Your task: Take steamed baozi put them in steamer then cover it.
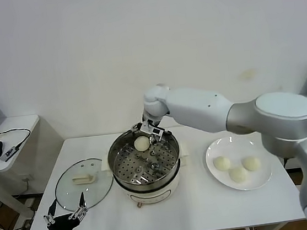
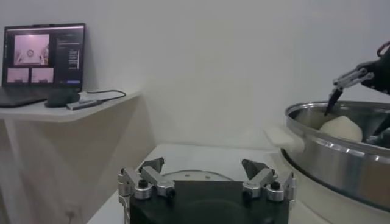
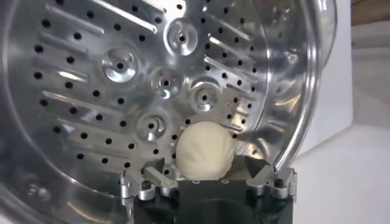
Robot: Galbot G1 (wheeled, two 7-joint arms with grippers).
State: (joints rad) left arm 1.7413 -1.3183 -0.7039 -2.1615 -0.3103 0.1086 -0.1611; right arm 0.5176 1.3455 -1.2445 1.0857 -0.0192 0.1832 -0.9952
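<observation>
Your right pincer [image 1: 149, 132] stands open inside the steamer [image 1: 171, 171]; one baozi [image 1: 142, 143] lies between its fingers; left pincer [image 1: 65, 216] waits open.

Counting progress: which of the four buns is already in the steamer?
The baozi on the far side of the steamer tray, between the open right gripper fingers. The other three lie on the white plate.

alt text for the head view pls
The right gripper hangs open over a bun lying on the steamer tray. Three more buns wait on a plate at right; the lid lies at left, near the idle left gripper.
</observation>
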